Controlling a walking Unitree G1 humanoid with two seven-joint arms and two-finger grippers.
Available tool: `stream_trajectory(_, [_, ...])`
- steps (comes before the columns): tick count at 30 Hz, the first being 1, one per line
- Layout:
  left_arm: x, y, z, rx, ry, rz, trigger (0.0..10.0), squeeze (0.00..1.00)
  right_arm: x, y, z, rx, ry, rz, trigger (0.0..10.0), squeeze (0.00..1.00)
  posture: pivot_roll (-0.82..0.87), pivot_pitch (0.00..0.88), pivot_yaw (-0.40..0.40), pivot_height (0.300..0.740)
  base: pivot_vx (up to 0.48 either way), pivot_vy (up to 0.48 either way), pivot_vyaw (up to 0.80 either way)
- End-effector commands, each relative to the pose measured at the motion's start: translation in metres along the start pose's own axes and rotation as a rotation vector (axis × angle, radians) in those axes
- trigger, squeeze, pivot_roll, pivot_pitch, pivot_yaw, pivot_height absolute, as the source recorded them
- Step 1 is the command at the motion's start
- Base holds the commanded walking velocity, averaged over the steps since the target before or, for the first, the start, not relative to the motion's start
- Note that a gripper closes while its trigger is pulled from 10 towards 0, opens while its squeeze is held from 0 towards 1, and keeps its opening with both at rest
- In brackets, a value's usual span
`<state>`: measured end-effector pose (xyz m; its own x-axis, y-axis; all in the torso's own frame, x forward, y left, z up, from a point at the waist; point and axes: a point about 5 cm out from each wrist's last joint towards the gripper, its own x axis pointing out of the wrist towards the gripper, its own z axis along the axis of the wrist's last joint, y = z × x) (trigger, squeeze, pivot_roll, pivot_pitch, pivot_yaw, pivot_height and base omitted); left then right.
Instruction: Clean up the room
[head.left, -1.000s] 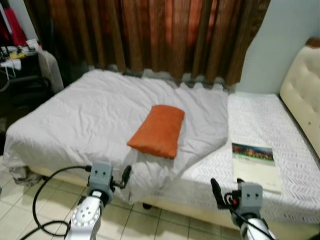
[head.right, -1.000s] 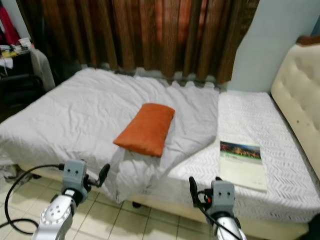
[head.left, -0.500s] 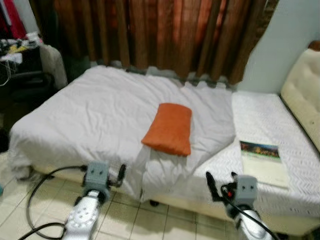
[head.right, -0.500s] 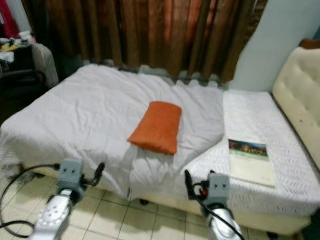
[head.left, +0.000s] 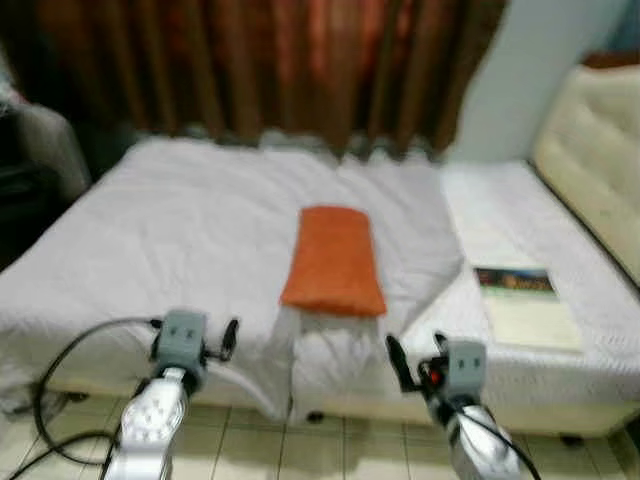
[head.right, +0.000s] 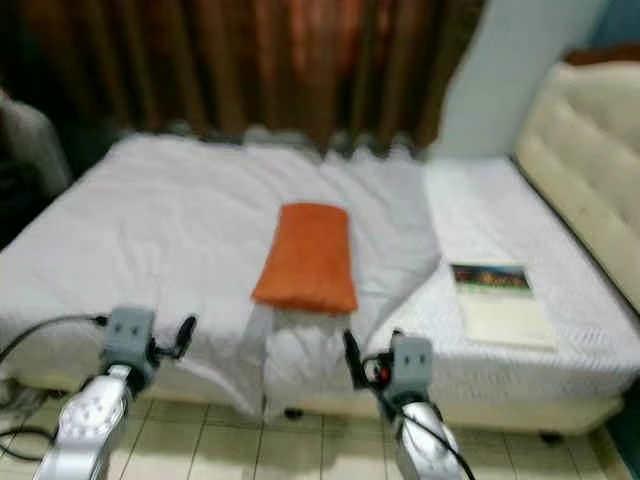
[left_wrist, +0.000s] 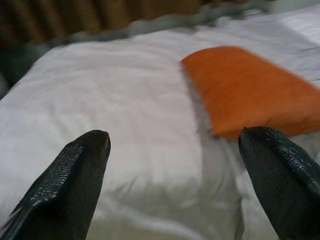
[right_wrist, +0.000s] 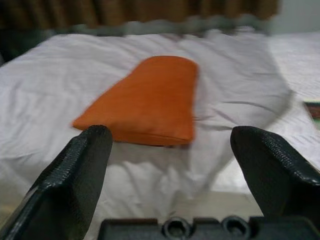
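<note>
bedroom, bed with loose items, both grippers raised and holding nothing.

an orange pillow is lying near the middle of the bed, resting on a rumpled white sheet whose fold is hanging over the near edge. a book is lying flat on the bare patterned mattress beside the padded cream headboard, well apart from the pillow. the left gripper is hovering off the near bedside over the tiled floor, fingers spread wide. the right gripper is hovering likewise, fingers parted, facing the pillow. brown curtains are hanging behind. the head views are blurring.
</note>
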<state>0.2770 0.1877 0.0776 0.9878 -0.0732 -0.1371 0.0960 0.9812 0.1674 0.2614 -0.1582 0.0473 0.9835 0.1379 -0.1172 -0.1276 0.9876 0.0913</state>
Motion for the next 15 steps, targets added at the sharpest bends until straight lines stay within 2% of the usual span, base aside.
stream_trajectory(1, [0.0055,-0.0131,0.0058,-0.012,-0.017,-0.046,10.0,0.0,-0.0047,-0.0143,-0.0034,-0.013,0.019,-0.043,10.0,0.0,0.04,0.026,-0.037,0.74,0.334,0.345,-0.79])
stream_trajectory(8, [0.0067,-0.0171,0.0051,-0.015,-0.011,-0.045,10.0,0.0,0.0003,-0.0146,-0.0033,-0.026,0.022,-0.034,10.0,0.0,0.05,0.013,-0.045,0.74,0.336,0.343,-0.79])
stream_trajectory(11, [0.0066,-0.017,0.0043,-0.018,-0.01,-0.039,10.0,0.0,0.0016,-0.014,-0.0023,-0.029,0.011,-0.028,10.0,0.0,0.05,0.012,-0.049,0.74,0.337,0.341,-0.52])
stream_trajectory(15, [0.0074,-0.0181,0.0035,-0.02,-0.004,-0.032,10.0,0.0,0.0032,-0.0132,-0.0016,-0.033,0.016,-0.012,10.0,0.0,0.05,0.016,-0.055,0.74,0.335,0.344,0.0])
